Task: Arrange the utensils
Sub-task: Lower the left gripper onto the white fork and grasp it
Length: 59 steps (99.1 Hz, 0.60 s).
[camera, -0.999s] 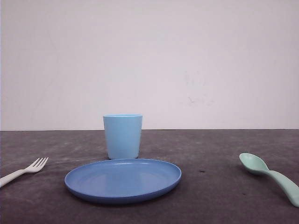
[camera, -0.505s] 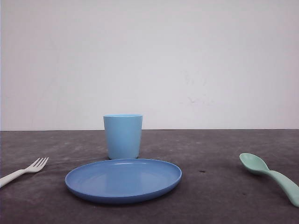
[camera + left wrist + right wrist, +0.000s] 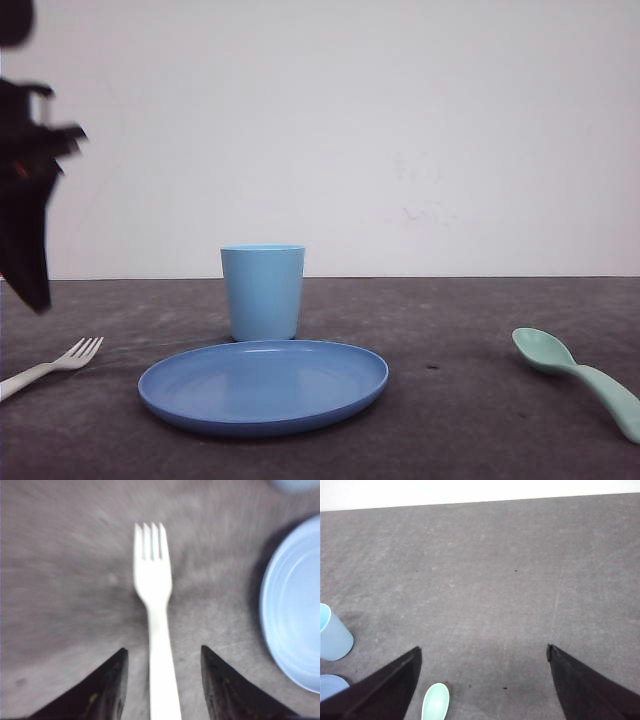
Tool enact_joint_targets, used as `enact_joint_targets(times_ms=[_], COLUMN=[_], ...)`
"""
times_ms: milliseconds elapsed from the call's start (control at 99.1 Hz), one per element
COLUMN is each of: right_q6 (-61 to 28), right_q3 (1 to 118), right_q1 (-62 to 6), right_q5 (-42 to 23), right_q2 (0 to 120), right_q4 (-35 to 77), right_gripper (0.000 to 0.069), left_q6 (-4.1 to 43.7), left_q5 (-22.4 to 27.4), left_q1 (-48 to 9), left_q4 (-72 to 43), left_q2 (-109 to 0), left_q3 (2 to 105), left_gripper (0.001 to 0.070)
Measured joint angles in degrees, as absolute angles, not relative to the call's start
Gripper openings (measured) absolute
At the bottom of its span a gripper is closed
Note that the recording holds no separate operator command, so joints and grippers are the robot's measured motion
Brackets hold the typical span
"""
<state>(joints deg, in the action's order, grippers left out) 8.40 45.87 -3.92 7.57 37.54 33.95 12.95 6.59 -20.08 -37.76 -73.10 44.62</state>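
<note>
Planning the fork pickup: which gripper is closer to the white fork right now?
Left. The left gripper hangs open above the fork, handle between its fingers. The right gripper is over near the spoon.

Open left claw (image 3: 162, 680) straddles white fork (image 3: 154, 585) handle; blue plate (image 3: 295, 610) beside.

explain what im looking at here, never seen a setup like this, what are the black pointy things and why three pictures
It is a two-armed robot at a dark grey table. One camera faces forward over the table; the other two sit on the wrists, looking down past the fingers.

The black points are gripper fingers. The left gripper is open, its fingers either side of the small white plastic fork, not touching it. The right gripper is open too, over the table near the mint-green plastic spoon.

Between them lie a round blue plate and, behind it, a light blue cup. Nothing is held.
</note>
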Motion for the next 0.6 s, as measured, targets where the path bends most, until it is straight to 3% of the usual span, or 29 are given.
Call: enact_joint_targets(times_ms=[303,363,484,595], right_q6=[8.4,8.4,8.4,8.4], right_q3=[45.9,45.9,45.9,45.9], right_q1=[-3.9,-3.9,-3.9,-3.9], right_q5=[7.6,7.6,7.6,7.6], right_q2=[37.5,37.5,37.5,37.5], right_q4=[34.1,34.3,35.2,35.4], right_gripper=[0.0503,0.0503,0.0503,0.0503], left_q6=[13.7,13.8,14.3,14.5], left_q5=[4.0,3.3,3.0,2.9], left_q1=[-23.0,-23.1,-23.0,-23.1], left_q4=[-34.0,-34.0,-33.2,-33.0], left_q2=[-81.6,-82.3,-82.9,-82.5], left_q3=[44.6,44.8,45.0,45.1], left_gripper=[0.0258,0.0213,0.006,0.0038])
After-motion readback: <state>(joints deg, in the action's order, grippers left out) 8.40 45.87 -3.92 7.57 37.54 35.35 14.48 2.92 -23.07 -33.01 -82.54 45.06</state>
